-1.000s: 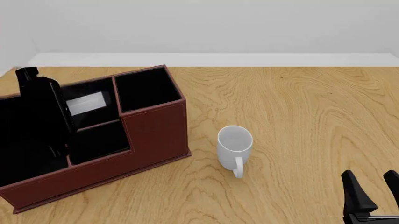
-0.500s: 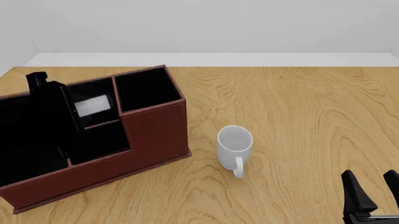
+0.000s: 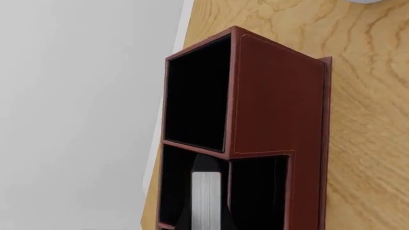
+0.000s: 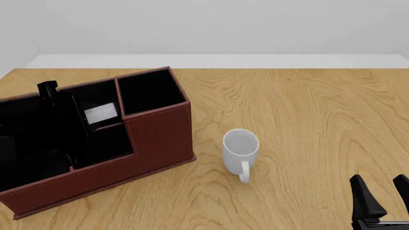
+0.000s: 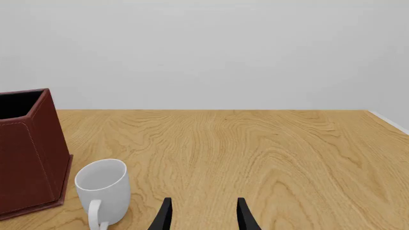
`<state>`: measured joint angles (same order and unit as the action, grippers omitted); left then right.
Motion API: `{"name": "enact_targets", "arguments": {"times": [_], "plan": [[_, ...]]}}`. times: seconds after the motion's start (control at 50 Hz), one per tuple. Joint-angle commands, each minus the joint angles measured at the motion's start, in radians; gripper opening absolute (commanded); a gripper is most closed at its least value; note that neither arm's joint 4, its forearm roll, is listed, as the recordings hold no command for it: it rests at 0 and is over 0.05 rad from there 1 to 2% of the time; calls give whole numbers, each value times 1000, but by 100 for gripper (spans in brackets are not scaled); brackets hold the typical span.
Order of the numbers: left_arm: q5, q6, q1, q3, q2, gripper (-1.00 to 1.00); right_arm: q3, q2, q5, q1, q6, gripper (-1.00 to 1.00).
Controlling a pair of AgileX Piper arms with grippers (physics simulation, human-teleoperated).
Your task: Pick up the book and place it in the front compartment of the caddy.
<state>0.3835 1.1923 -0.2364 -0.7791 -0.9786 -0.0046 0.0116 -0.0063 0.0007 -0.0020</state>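
The reddish-brown caddy stands at the left of the table. My left gripper reaches down into it, shut on the book, whose white page edges show against the black lining. In the left wrist view the book hangs between the dark fingers over the middle rear compartment, just beside the divider to the front compartment. How deep the book sits I cannot tell. At the table's near right, my right gripper stands open and holds nothing.
A white mug stands upright just right of the caddy, handle toward me, and also shows ahead of the right gripper as the mug. The caddy's tall rear-right compartment is next to the book.
The left arm has carried the book to the right and toward the front compartment. Its white strip looks smaller now. The right arm and the mug have not moved.
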Motion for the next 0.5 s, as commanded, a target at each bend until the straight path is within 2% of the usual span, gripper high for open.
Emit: {"name": "enact_targets", "arguments": {"times": [0.02,0.14,0.2,0.26,0.5], "plan": [[-58,31,14,14,-27,-100,0,0,0,0,0,100],[-84,36,23,22,-51,-100,0,0,0,0,0,100],[-130,77,54,39,-83,-100,0,0,0,0,0,100],[-150,86,54,50,-86,-100,0,0,0,0,0,100],[-196,90,70,44,-136,-100,0,0,0,0,0,100]]}}
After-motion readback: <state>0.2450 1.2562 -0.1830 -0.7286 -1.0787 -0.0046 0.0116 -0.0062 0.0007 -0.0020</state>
